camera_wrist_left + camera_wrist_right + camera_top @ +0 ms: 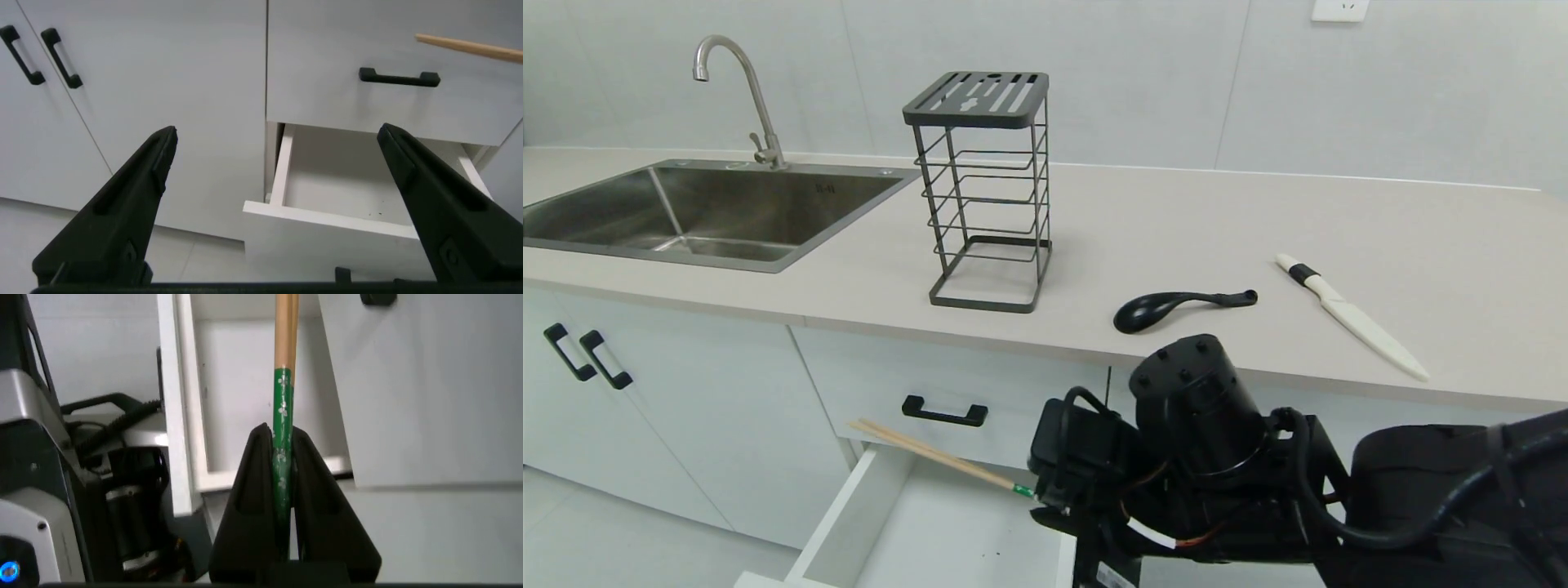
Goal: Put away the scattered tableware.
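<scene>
Two chopsticks [931,453], one spoon [1168,307], one knife [1352,317], one rack [977,100].

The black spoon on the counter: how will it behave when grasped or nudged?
The black spoon rests on its rounded bowl, handle arched, so a nudge would probably rock or spin it on the counter. It looks glossy and slim, likely light and slippery to pinch.

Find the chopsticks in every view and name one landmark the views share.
Head view: chopsticks slant over the open drawer, green end in the right gripper.
Left wrist view: chopsticks tip near the black handle.
Right wrist view: chopsticks clamped, pointing over the drawer.
Shared landmark: the open drawer.
</scene>
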Motion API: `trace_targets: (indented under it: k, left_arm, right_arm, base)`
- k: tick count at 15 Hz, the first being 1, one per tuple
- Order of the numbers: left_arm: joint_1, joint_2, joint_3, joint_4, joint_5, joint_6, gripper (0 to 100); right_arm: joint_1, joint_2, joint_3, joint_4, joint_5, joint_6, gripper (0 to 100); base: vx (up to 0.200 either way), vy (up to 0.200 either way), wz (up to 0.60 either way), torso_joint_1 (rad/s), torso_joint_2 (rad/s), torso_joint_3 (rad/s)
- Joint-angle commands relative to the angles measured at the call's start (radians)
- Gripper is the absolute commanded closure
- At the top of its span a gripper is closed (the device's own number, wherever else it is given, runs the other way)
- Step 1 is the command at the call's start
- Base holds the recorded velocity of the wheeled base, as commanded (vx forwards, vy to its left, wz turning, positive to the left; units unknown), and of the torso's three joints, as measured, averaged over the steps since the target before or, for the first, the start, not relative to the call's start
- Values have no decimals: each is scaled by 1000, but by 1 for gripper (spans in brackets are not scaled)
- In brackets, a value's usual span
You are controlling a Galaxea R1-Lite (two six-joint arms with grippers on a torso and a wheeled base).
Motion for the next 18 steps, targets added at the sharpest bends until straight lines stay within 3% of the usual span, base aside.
trace_targets:
  k: [1, 7, 10, 13, 18]
  left_arm:
    - [1, 1, 0, 0, 0, 0, 0]
    - [1, 1, 0, 0, 0, 0, 0]
    - [1, 1, 0, 0, 0, 0, 0]
    - [1, 1, 0, 0, 0, 0, 0]
    - [1, 1, 0, 0, 1, 0, 0]
  right_arm:
    - [40, 69, -41, 0, -7, 1, 100]
    - [53, 119, -13, 3, 1, 7, 100]
    - [53, 142, -20, 2, 2, 17, 100]
    - [53, 179, -29, 0, -4, 18, 100]
    - [53, 228, -145, 3, -1, 10, 100]
  base:
    - [0, 0, 0, 0, 0, 0]
    - [0, 0, 0, -3, 8, 5]
    - [0, 0, -600, -56, 80, 35]
    - [0, 0, 0, -142, 260, 90]
    - [0, 0, 0, -10, 22, 6]
